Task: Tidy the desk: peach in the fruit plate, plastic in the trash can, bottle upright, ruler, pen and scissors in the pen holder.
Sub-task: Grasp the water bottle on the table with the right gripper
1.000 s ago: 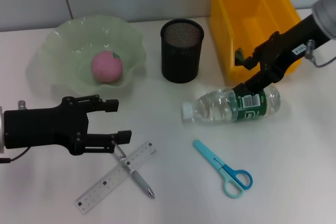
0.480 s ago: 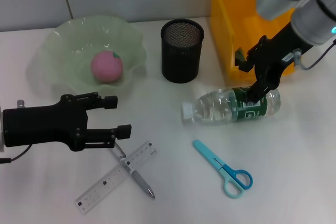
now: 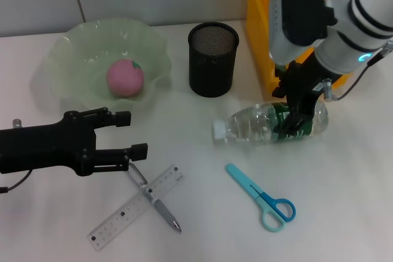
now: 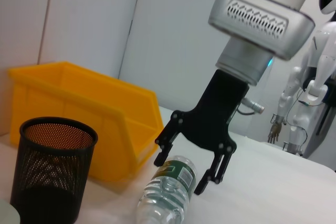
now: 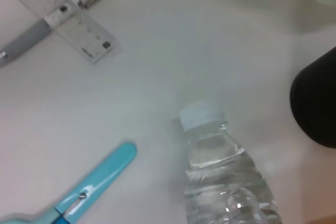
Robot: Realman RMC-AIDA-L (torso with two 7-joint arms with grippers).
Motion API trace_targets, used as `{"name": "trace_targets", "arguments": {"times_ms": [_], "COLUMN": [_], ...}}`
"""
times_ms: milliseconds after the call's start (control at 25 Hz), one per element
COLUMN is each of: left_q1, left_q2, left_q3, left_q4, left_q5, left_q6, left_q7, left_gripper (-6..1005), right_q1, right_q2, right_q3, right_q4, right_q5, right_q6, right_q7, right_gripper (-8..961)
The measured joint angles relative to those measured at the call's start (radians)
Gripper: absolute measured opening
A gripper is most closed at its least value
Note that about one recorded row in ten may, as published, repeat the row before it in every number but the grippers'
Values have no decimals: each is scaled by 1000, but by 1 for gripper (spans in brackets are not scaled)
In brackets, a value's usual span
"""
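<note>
My right gripper [image 3: 293, 113] has swung down over the lying bottle [image 3: 270, 124], jaws spread around it; left gripper [image 3: 126, 134] open, pulled back slightly near the pen [image 3: 156, 204].

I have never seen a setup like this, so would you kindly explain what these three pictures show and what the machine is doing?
This is a two-armed robot tidying a desk. The head camera looks down on the table; the other two cameras sit on its wrists.

The right gripper is open, with its fingers straddling a water bottle lying on its side, not gripping it. The left gripper hovers open near the ruler and pen, holding nothing.

A peach sits in the green fruit plate. There are also a black mesh pen holder, blue scissors and a yellow bin.
</note>
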Motion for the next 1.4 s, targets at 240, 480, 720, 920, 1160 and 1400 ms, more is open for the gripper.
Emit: {"name": "trace_targets", "arguments": {"times_ms": [240,480,720,920,1160,1400], "left_q1": [7,9,10,12,12,11], "left_q2": [0,1,2,2,3,2], "left_q3": [-8,-12,-13,-18,-21,-23], "left_q4": [0,1,3,7,4,1], "left_q5": [-9,-21,-35,-42,-46,-48], "left_q6": [2,6,14,16,15,15], "left_q7": [-2,-2,-2,-2,1,1], "left_gripper": [842,843,843,842,842,842], "right_q1": [1,12,25,35,54,56], "right_q2": [6,6,7,8,10,10], "right_q3": [-43,-65,-84,-93,-115,-119], "right_q4": [25,69,115,146,201,210], "right_q5": [-14,-20,-30,-27,-27,-26], "right_q6": [43,70,96,105,128,141], "right_q7": [0,-1,-2,-2,5,7], "right_gripper": [781,782,782,783,783,783]}}
